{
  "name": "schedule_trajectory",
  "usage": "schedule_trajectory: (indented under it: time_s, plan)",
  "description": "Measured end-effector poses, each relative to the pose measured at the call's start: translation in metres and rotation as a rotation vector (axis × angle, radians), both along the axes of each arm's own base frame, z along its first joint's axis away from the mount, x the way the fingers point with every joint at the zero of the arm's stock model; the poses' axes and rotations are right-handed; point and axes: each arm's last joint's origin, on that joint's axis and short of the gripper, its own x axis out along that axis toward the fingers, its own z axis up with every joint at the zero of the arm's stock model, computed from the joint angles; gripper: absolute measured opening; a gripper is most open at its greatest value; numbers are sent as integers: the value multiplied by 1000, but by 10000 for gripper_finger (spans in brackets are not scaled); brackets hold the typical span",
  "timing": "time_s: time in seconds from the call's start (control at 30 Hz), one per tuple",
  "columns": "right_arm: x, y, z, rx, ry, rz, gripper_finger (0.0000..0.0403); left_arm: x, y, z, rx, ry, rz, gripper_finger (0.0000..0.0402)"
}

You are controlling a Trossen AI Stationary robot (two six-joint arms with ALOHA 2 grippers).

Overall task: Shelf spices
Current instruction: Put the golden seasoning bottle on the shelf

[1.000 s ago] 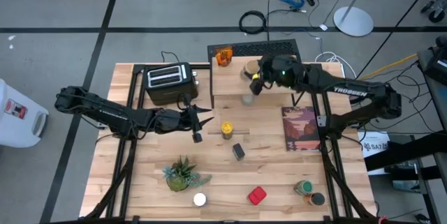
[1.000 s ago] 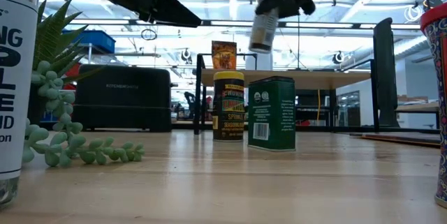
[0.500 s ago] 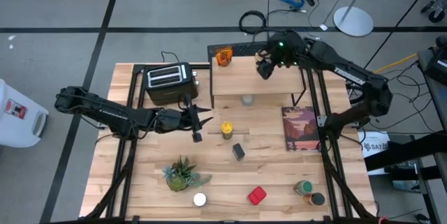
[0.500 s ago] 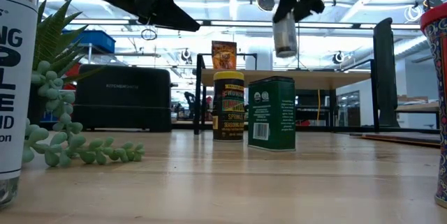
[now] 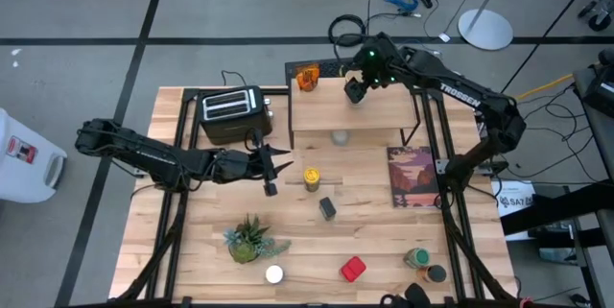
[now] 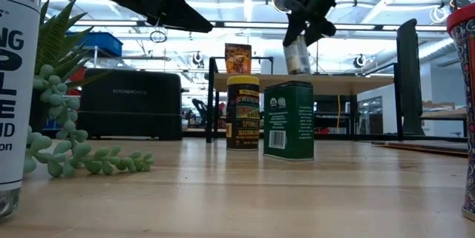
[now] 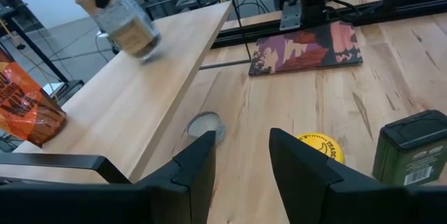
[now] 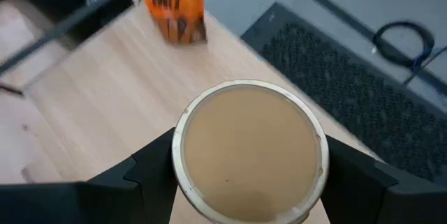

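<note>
Pale wooden tabletop (image 5: pixel 374 241) carries the low shelf (image 5: pixel 331 116) of light plank on a black wire frame at its far edge, beside the black toaster (image 5: pixel 230 106). Above that plank the right gripper (image 5: pixel 356 90) pinches a clear jar with a tan lid (image 8: pixel 250 151), fingers on either side of the lid so the body hangs free for setting down near the orange packet (image 5: pixel 306 79) already there; whether its base touches the plank yet is hard to tell. The left gripper (image 5: pixel 278 161) waits over mid-table, fingers partly spread and empty, near the yellow-lidded jar (image 5: pixel 312 176) and dark square tin (image 5: pixel 328 208). A red tin (image 5: pixel 353 269) and other spices sit toward the front, unshelved.
</note>
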Motion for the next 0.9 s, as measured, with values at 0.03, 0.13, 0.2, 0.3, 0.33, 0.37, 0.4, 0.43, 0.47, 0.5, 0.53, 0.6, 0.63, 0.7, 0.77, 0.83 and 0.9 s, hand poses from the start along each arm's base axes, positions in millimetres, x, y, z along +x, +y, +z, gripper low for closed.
schedule_trajectory:
  time_s: [0.03, 0.13, 0.2, 0.3, 0.33, 0.37, 0.4, 0.43, 0.47, 0.5, 0.53, 0.6, 0.63, 0.7, 0.77, 0.83, 0.9]
  plan:
    - [0, 0, 1, -5, -11, -2, 261, 0, 0, 0, -1, 1, -4, 144]
    - [-1, 1, 1, 0, -4, -2, 270, 0, 0, 0, -1, 3, -5, 144]
    - [-1, 1, 1, -2, 0, 4, 270, 0, 0, 0, -1, 4, -5, 144]
    - [0, 2, -1, -6, 11, 17, 267, 0, 0, -1, -1, 6, -5, 144]
    - [0, 2, -2, -7, 16, 22, 267, 0, 0, -1, -1, 7, -6, 144]
    - [0, 2, -4, -6, 21, 26, 268, 0, 0, -1, -2, 7, -8, 144]
    - [1, 3, -6, -3, 27, 30, 269, 0, 0, -1, -2, 7, -9, 144]
    - [1, 3, -9, -3, 32, 33, 271, 0, 0, -1, -1, 10, -9, 144]
    - [1, 3, -10, -10, 30, 38, 273, 0, 0, -1, -1, 14, -9, 144]
    - [1, 3, -12, -13, 34, 43, 274, 0, 0, -1, -1, 15, -9, 144]
    - [2, 4, -14, -18, 35, 46, 274, 0, 0, -1, -1, 16, -9, 144]
    - [2, 5, -16, -24, 40, 56, 274, -1, 0, -2, 0, 25, -9, 144]
    - [2, 5, -17, -27, 43, 62, 274, -1, 0, -3, 0, 29, -9, 144]
    - [4, 7, -17, -33, 46, 72, 274, -1, 0, -3, 0, 32, -9, 144]
    - [5, 8, -17, -45, 50, 87, 275, -1, 0, -3, -9, 30, -6, 144]
    - [7, 10, -17, -61, 55, 107, 277, -1, 0, -3, -17, 27, -4, 144]
    - [9, 12, -17, -69, 59, 122, 280, -1, 0, -3, -21, 27, -3, 144]
